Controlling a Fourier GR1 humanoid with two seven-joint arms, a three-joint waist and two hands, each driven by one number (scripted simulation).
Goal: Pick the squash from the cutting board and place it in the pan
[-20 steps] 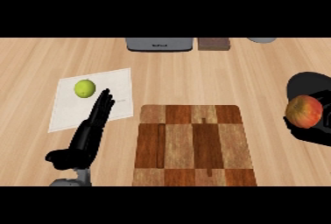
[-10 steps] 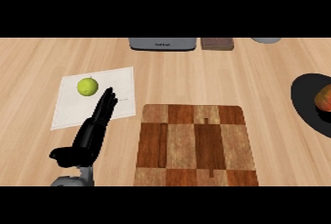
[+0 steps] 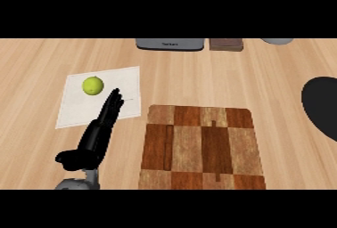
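Starting on the left, there's a white mat lying on the wooden counter, with a small yellow-green round fruit on its upper part. It looks more like a lime or lemon than a squash. The left hand stretches up over the mat's right edge, fingers straight and together, thumb out to the side. It's holding nothing, and the fingertips sit just below and right of the fruit without touching it, as far as I can tell.

The checkered wooden cutting board is in the middle, and honestly I can't see a squash on it, or anything else.

On the far right there's a dark round shape cut off by the edge, which I take to be the pan. What's inside it is out of view, so I can't tell whether the squash is in there. The right hand doesn't show at all.

As for handling, a squash would probably be stiff, smooth-skinned and a bit heavy, so my guess is that wrapping the fingers around its thickest part beats pinching an end. It might be slippery too.

Along the back edge sit a grey appliance, a brown block and something grey.
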